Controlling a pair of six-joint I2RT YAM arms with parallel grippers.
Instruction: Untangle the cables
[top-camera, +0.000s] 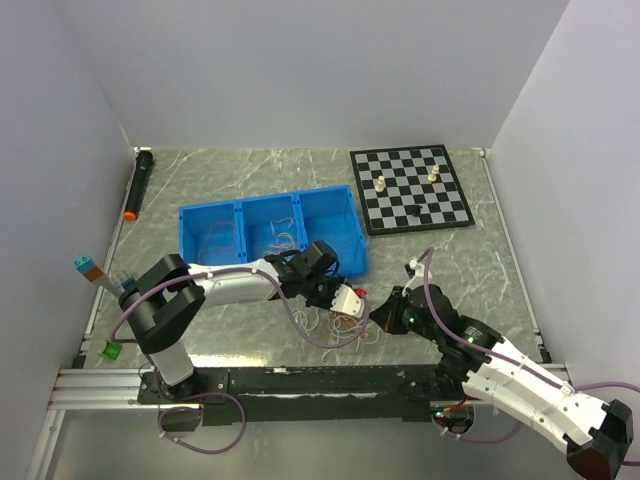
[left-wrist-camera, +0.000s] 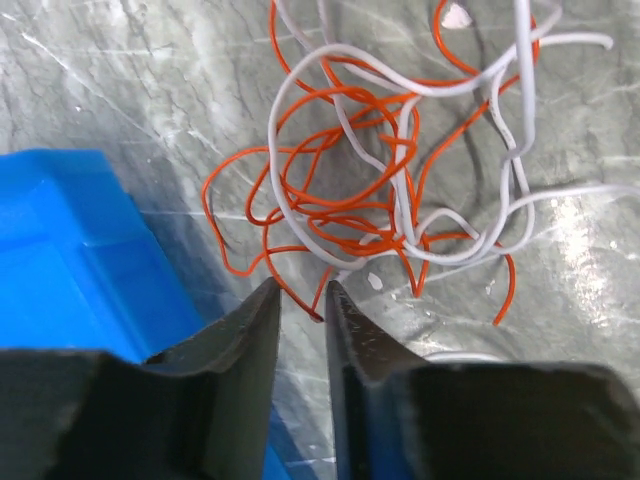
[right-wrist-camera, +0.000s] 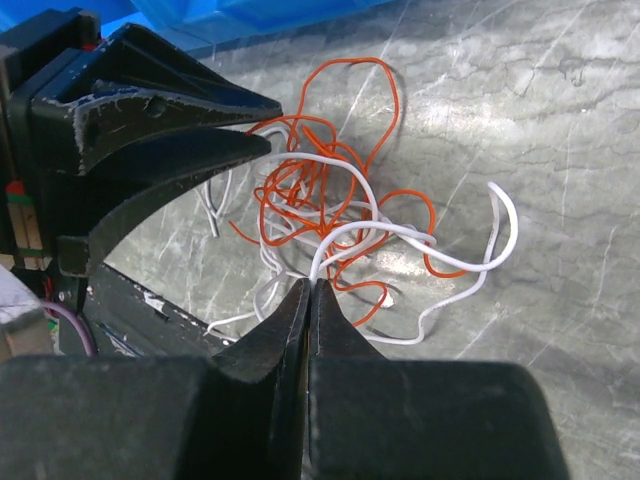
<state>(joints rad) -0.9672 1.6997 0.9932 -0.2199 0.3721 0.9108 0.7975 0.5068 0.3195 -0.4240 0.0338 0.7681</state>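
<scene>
Though knotted, cables (left-wrist-camera: 405, 190) looping all ways

Robot lab cell: white walls (top-camera: 300, 70) box in a marble-patterned tabletop (top-camera: 250, 170).

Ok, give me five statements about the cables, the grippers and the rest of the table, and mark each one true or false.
1. The orange and white cables lie in one tangle on the table. True.
2. The tangle lies inside the blue bin. False: it lies on the table in front of the bin.
3. The right gripper is shut. True: a white cable runs into its tips.
4. The left gripper has its jaws pressed fully together. False: a narrow gap shows between them.
5. The chessboard is bare. False: a few chess pieces stand on it.
</scene>
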